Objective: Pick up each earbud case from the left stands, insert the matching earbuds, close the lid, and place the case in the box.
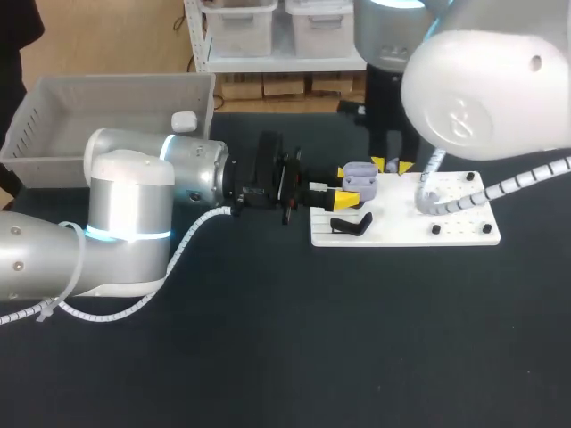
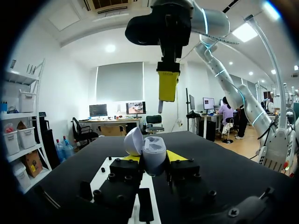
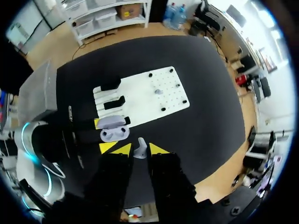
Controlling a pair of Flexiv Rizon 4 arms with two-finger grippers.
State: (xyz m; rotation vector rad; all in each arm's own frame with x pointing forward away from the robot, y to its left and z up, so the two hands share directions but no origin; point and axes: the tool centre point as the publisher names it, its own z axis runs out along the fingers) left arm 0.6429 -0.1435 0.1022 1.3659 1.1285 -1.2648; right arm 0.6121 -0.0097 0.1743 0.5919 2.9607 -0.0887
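Observation:
A lavender earbud case (image 1: 360,179) with its lid up is held just over the left end of the white board (image 1: 406,230), and my left gripper (image 1: 348,188) is shut on it. In the left wrist view the case (image 2: 150,153) sits between the yellow tips, its cavities facing up. My right gripper (image 3: 139,149) is shut on a small pale earbud (image 3: 139,151) and hangs above and slightly beside the open case (image 3: 113,131). From the left wrist view that right gripper (image 2: 167,88) points straight down over the case. A second earbud (image 3: 159,91) rests on the board (image 3: 154,105).
Black stands (image 1: 352,225) stick up at the board's left end, with small black pegs (image 1: 435,229) across the rest of it. A grey box (image 1: 116,85) sits at the back left with a white case (image 1: 183,120) inside. My bulky right arm hides the back right.

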